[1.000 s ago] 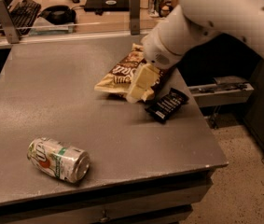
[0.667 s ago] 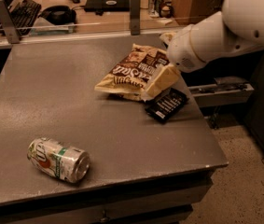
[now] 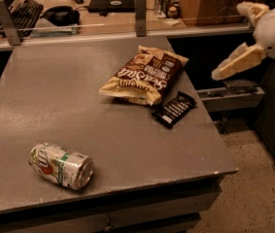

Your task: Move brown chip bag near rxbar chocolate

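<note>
gripper (image 3: 234,40) has pulled off the counter (image 3: 54,91) and now hangs up right, past its edge. fingers wide, holding nothing. a second ago it was down on the brown chip bag (image 3: 144,74). the bag now lies free, mid-right on the counter, lower corner just beside the rxbar chocolate (image 3: 174,108). placement looks done.
bag: crinkly glossy film, puffy, dark brown middle, tan ends.
bar: thin flat black rectangle.
soda can (image 3: 61,165): cylinder on its side, front left, well apart.
</note>
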Controlling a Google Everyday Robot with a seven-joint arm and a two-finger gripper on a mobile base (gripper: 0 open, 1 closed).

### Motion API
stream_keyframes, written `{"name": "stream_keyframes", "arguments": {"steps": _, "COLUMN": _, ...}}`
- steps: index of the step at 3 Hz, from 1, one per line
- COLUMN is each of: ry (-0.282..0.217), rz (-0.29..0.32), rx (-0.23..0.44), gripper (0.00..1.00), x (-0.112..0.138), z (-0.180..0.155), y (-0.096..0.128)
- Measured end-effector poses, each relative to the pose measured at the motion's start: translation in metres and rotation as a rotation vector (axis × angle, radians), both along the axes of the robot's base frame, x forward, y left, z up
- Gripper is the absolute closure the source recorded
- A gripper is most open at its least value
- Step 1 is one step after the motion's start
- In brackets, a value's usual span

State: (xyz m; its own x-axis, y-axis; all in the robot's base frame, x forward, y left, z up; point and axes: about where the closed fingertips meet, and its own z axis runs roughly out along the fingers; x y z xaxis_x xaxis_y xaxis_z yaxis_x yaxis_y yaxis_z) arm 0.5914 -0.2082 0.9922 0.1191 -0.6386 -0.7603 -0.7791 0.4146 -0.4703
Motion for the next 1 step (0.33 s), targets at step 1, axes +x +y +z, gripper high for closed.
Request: {"name": "stream_keyframes", "arguments": {"steps": 1, "ry": -0.072, "rz": -0.007, "rx": 0.002, "gripper": 0.00, "x": 0.0053, "z": 0.0349, "y": -0.0064}}
